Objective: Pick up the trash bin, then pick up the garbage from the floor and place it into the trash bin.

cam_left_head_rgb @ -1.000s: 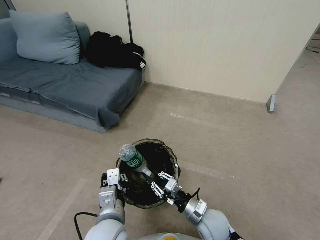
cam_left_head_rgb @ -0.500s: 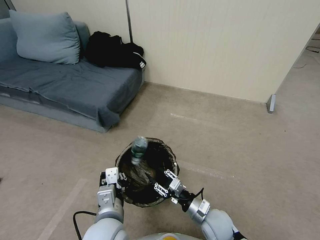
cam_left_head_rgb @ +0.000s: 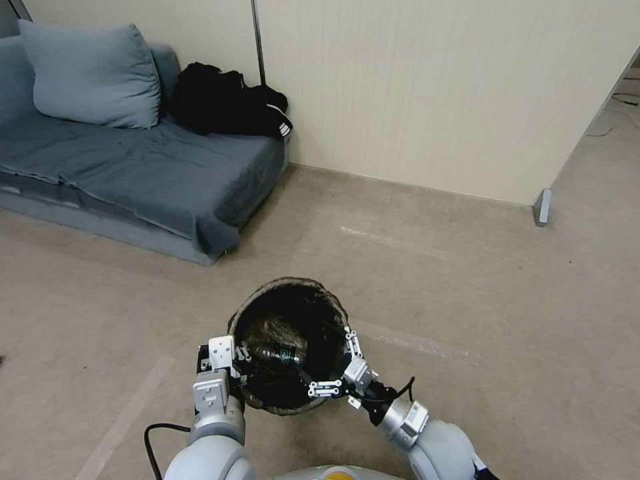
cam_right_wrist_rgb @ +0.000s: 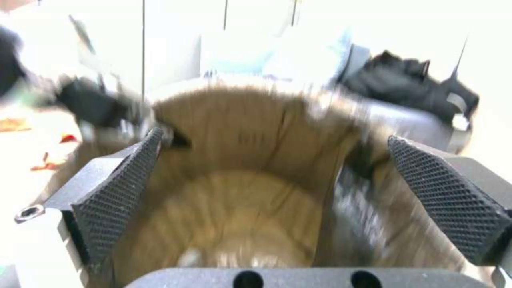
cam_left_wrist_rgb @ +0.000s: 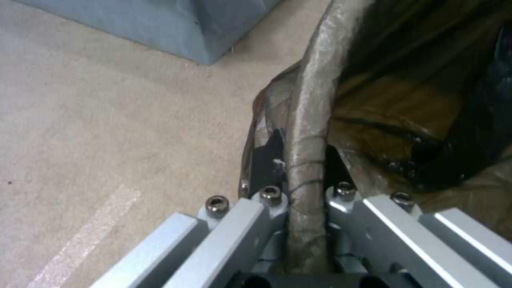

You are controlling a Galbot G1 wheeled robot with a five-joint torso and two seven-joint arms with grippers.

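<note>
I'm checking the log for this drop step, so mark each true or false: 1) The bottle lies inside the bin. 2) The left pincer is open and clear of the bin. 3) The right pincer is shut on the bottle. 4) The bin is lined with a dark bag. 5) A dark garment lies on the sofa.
1) True: the bottle lies inside the trash bin.
2) False: the left pincer is clamped on the bin's rim.
3) False: the right pincer is open, holding nothing, at the bin's near rim.
4) True: the dark bag lines the bin.
5) True: the dark garment lies on the sofa.
</note>
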